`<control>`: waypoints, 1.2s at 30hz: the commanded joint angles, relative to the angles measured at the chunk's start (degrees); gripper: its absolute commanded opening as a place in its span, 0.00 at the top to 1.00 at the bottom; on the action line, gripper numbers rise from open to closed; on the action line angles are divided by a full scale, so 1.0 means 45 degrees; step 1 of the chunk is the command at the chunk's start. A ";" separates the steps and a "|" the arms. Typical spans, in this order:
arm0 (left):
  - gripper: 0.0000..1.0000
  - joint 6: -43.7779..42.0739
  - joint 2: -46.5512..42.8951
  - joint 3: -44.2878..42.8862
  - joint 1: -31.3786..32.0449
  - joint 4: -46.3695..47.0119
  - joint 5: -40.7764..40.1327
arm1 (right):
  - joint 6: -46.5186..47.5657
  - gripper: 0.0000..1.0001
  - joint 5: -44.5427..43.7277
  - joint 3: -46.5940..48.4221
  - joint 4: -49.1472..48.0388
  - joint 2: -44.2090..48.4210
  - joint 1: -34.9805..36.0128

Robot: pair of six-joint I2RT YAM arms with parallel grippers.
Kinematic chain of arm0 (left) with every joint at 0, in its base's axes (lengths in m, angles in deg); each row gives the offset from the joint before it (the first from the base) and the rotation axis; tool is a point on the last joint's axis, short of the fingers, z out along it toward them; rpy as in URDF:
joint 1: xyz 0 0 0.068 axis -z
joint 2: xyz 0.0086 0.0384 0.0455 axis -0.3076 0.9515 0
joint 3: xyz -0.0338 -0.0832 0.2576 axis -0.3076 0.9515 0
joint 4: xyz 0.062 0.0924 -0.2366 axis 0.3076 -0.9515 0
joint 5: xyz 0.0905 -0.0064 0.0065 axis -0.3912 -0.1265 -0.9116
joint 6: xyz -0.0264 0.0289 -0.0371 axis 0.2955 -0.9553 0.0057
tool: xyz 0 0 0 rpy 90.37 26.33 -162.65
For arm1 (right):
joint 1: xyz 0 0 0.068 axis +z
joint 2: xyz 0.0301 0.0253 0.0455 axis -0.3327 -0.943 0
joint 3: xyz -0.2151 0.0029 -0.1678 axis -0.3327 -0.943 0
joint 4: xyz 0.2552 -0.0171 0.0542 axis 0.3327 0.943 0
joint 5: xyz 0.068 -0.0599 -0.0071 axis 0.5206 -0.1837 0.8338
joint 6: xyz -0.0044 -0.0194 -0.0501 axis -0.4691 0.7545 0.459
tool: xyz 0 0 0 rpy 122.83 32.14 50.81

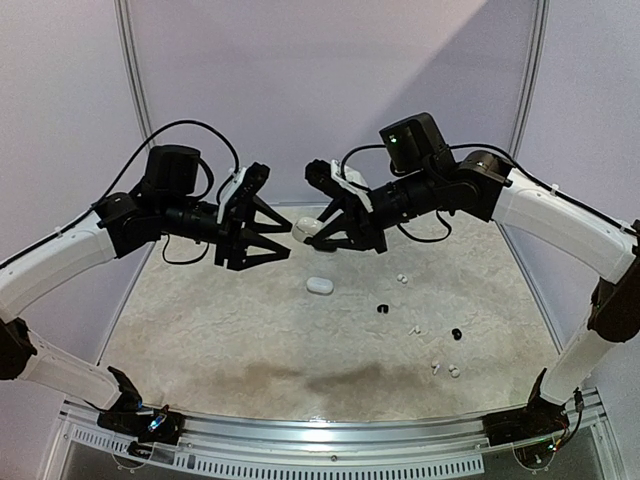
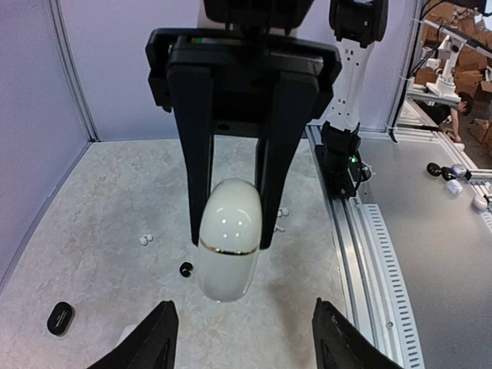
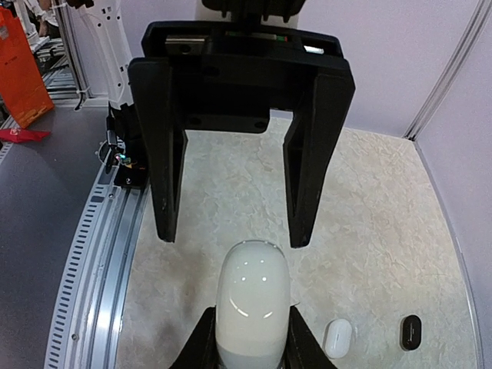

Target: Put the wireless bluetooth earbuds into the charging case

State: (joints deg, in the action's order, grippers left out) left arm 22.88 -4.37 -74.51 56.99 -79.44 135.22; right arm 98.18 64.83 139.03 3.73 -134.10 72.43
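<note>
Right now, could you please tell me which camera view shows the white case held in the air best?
The left wrist view: the white case shows nearly whole, gold seam included, held by the right gripper. The right wrist view cuts off its lower end; the top external view shows it small and partly hidden.

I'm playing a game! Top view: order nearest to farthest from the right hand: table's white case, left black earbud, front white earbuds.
1. White case on table, centre, close by the right hand.
2. Left black earbud, mid-table.
3. Front white earbuds, front right.
</note>
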 commanded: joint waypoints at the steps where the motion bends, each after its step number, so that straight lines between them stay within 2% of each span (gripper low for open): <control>1: 0.42 0.0178 0.0403 0.0046 0.0376 0.0410 0.0008 | 0.0211 1.00 -0.0195 0.0221 0.0101 -0.0164 0.0134; 13: 0.61 0.0114 0.0774 -0.0293 0.0849 0.0636 -0.0332 | 0.0140 1.00 -0.0256 0.0134 -0.0031 -0.0307 0.0216; 16: 0.61 0.0049 0.0790 -0.0278 0.0859 0.0681 -0.0288 | 0.0139 1.00 -0.0288 0.0096 -0.0041 -0.0310 0.0214; 19: 0.55 0.0002 0.0797 -0.0290 0.0869 0.0801 -0.0246 | 0.0129 1.00 -0.0288 0.0065 -0.0043 -0.0355 0.0203; 22: 0.56 -0.0070 0.0801 -0.0331 0.0869 0.0835 -0.0286 | 0.0091 1.00 -0.0278 0.0002 -0.0065 -0.0367 0.0206; 24: 0.61 -0.0183 0.0776 -0.0351 0.0869 0.0795 -0.0369 | 0.0062 1.00 -0.0279 -0.0023 -0.0075 -0.0358 0.0211; 28: 0.77 -0.0237 0.0776 -0.0351 0.0865 0.0732 -0.0382 | 0.0005 1.00 -0.0337 -0.0062 -0.0120 -0.0358 0.0216; 30: 0.78 -0.0247 0.0763 -0.0369 0.0850 0.0711 -0.0427 | 0.0002 1.00 -0.0373 -0.0108 -0.0088 -0.0387 0.0213; 33: 0.72 -0.0400 0.0734 -0.0407 0.0839 0.0599 -0.0480 | 0.0003 1.00 -0.0439 -0.0174 -0.0003 -0.0433 0.0216; 36: 0.77 -0.0519 0.0741 -0.0430 0.0830 0.0540 -0.0461 | -0.0063 1.00 -0.0444 -0.0238 -0.0025 -0.0467 0.0216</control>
State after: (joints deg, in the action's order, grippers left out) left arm 21.74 -1.46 -74.84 60.00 -76.99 132.03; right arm 98.31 64.29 138.92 3.87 -134.48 73.23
